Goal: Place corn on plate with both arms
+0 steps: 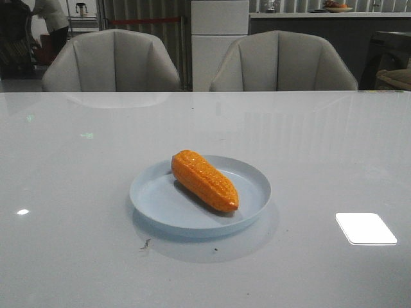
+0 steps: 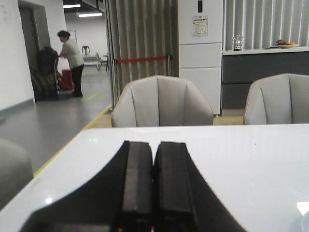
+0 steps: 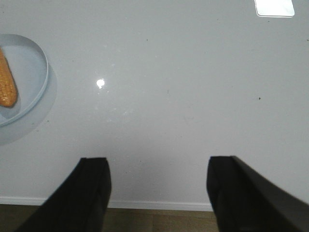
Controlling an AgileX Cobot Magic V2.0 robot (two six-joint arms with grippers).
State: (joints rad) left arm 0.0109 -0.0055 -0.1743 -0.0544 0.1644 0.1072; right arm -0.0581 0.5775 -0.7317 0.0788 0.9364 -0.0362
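Note:
The orange corn (image 1: 205, 180) lies on the pale blue plate (image 1: 253, 204) in the middle of the white table, its blunt tip toward the front right. The right wrist view shows the plate's rim (image 3: 42, 84) and the corn's tip (image 3: 7, 87) at its edge. Neither arm shows in the front view. My left gripper (image 2: 153, 145) is shut with nothing between its black fingers and points level across the table toward the chairs. My right gripper (image 3: 158, 166) is open and empty above the table's near edge, well apart from the plate.
Two grey chairs (image 1: 112, 61) (image 1: 282, 62) stand behind the table's far edge. A bright light reflection (image 1: 365, 228) lies on the table at the front right. A person (image 2: 71, 60) stands far off in the room.

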